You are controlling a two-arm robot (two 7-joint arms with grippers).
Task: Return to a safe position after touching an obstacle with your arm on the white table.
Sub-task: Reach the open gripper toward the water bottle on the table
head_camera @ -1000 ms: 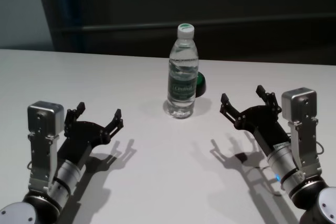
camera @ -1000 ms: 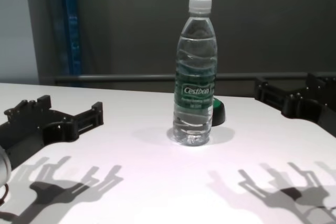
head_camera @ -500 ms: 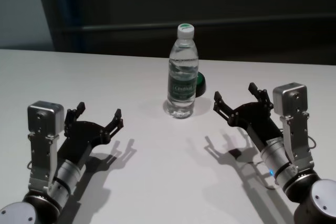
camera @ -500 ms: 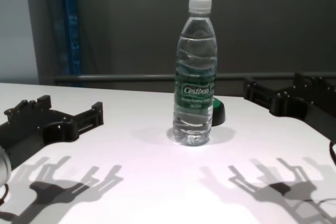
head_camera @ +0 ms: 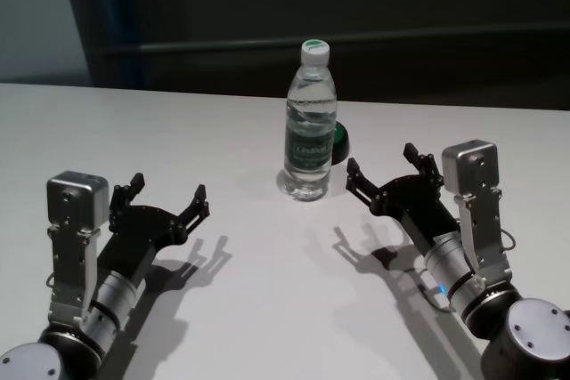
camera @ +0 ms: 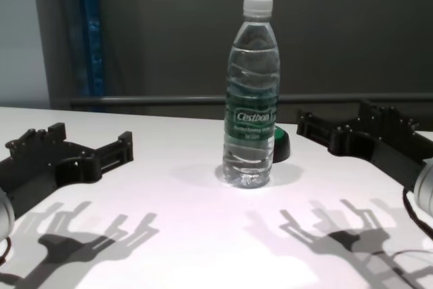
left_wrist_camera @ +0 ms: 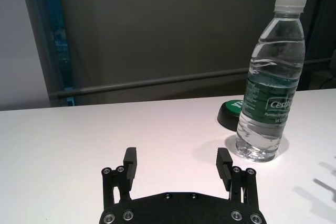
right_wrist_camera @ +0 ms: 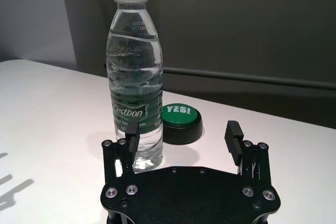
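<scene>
Left side, near edge of the white table: I am keeping the left gripper parked here, hovering low over the surface with its jaws spread wide and nothing between them. It is sitting well apart from the bottle.

Centre, toward the far edge: the obstacle, a clear water bottle with a white cap and a dark green label, is standing upright on the table. A low black puck with a green top is sitting just behind it, toward the far edge and slightly to the right; I cannot tell whether the two are touching.

Right side, between the near edge and the bottle: the right gripper is hanging just above the table, jaws wide and empty, pointing toward the far edge. Its left fingertip is standing near the bottle's lower half, and I am seeing a gap, so I am judging that contact is not yet made.

Handling notes: the bottle is looking full, so I am expecting moderate weight, but it is tall on a narrow base and its thin plastic wall is likely smooth and yielding. A push high up could tip it, perhaps onto the puck; a nudge low on the body is more likely to slide it. I am not planning a grasp. If one were needed, the labelled middle section would be offering the best hold. I am favouring a light touch low on the side.
</scene>
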